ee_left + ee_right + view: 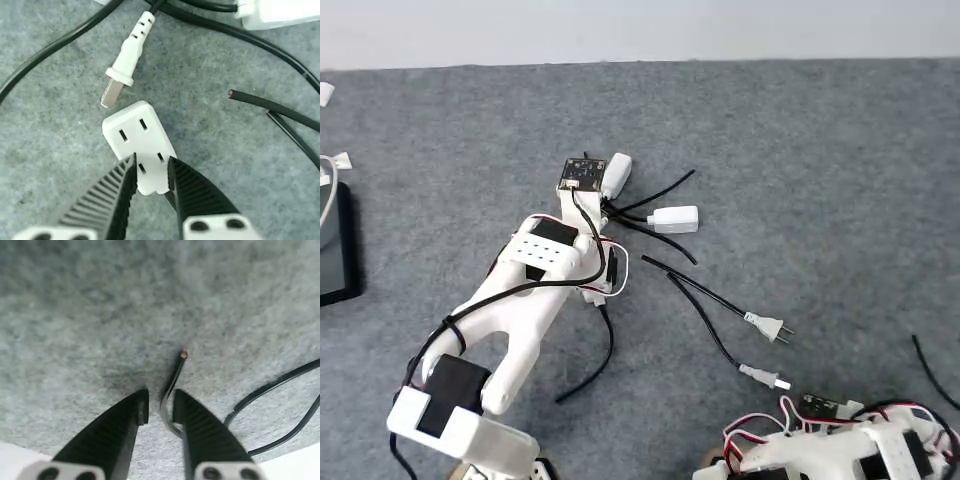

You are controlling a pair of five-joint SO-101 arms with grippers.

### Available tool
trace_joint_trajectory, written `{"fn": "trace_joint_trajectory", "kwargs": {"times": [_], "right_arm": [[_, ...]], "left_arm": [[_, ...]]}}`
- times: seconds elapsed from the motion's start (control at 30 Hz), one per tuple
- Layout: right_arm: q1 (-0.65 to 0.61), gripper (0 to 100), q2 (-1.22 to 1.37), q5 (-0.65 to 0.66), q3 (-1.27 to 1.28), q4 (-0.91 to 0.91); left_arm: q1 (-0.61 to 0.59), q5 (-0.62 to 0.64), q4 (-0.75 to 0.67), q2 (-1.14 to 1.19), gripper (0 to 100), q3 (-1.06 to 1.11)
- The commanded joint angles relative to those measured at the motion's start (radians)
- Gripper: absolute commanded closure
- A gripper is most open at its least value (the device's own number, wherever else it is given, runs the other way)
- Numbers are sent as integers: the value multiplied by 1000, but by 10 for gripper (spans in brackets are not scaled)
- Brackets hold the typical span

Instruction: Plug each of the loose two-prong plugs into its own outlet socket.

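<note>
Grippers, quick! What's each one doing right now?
Left gripper: closed on the white socket block.
Right gripper: slightly open around a black wire, not pinching it.

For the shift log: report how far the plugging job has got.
Done: nothing; no plug is seen seated. In hand: the left gripper grips a white outlet socket, with one plug lying prongs-first just short of it. Left: seating that plug, then the upper plug and lower plug, lying loose in the high view. The right gripper, open, straddles a black cable.
</note>
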Motion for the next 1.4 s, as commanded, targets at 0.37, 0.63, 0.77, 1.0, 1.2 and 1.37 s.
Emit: {"fn": "trace_joint_trajectory", "kwargs": {"times": [0.37,0.63,0.77,1.0,1.2,1.37], "right_arm": [[-48,987,-7,-35,11,4],[-54,989,-19,-72,2,2],[-116,989,-50,-377,-71,12],[-288,991,-200,-1214,-282,163],[-390,991,-389,-1717,-529,527],[-544,991,-513,-1952,-646,746]], "left_arm": [[-18,-12,32,54,984,44],[-18,-12,32,55,984,44],[-18,-12,32,55,984,44],[-17,-12,32,55,984,44],[-17,-12,32,55,984,44],[-18,-12,32,55,984,44]]}}
